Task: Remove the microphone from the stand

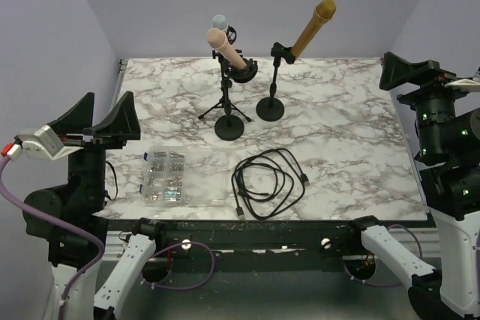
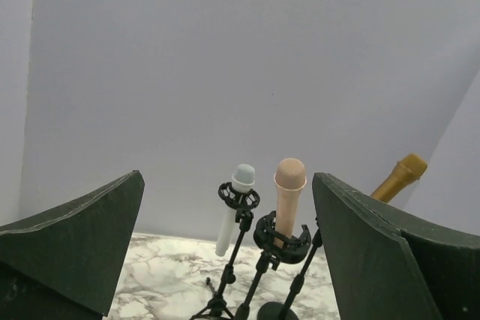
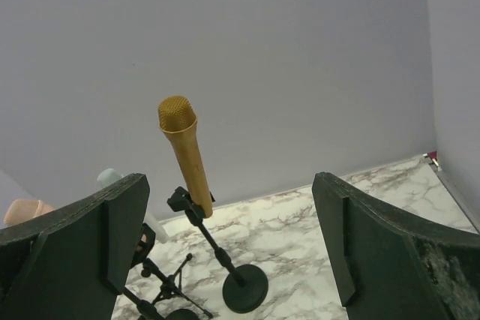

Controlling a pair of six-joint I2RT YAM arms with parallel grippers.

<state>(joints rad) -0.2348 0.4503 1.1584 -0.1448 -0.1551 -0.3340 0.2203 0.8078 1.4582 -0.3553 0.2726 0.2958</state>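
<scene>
Left gripper [image 2: 226, 176] and right gripper [image 3: 229, 177] gape wide, empty; yanking gold mic [image 1: 313, 29] sideways, we could tip its stand [image 1: 271, 88], upper centre.

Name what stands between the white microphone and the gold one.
The pink microphone, clearest in the left wrist view.

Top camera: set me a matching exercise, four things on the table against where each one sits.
Things:
1. gold microphone
2. pink microphone
3. cable
4. plastic box

Places:
A. coiled at the near middle of the table
B. towards the near left corner
C. on the rightmost stand
D. in a ring mount, left of the gold one

Pairs: 1-C, 2-D, 3-A, 4-B.
</scene>
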